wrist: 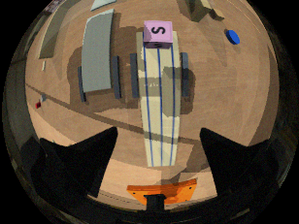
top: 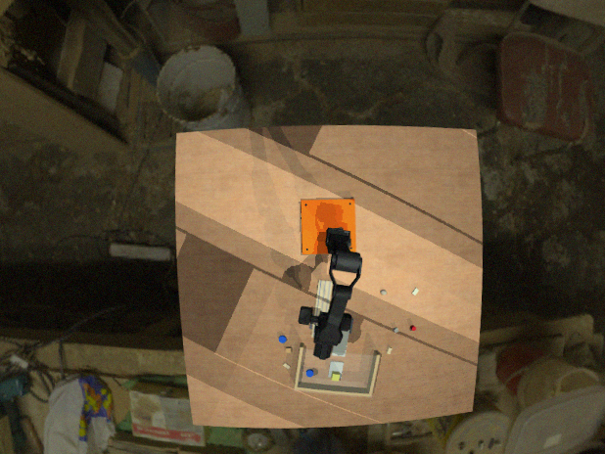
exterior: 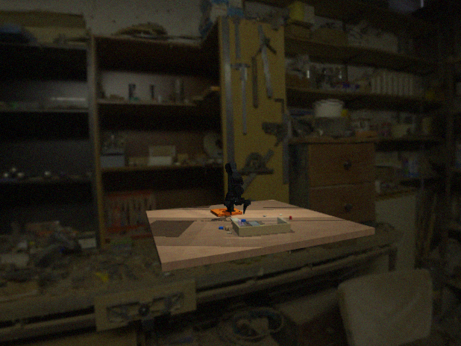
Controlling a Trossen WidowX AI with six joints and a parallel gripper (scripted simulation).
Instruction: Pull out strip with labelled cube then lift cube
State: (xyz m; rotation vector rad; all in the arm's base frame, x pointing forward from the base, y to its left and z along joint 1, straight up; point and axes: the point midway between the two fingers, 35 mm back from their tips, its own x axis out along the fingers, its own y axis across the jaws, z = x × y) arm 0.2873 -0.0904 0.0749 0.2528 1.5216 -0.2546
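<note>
Where the wrist view looks down, the smooth grey strip (top: 340, 344) (wrist: 98, 52) lies left, apart from its far piece (top: 336, 366) (wrist: 103, 3). Right of it, the open, empty gripper (top: 325, 319) (exterior: 237, 213) (wrist: 160, 132) spans the blue-lined cream strip (top: 323, 294) (wrist: 153, 106), probably light and pliant: grip its near end across both edges. The pink "S" cube (wrist: 158, 32), on its far end, looks rigid, sharp-edged, and could slide if jerked.
</note>
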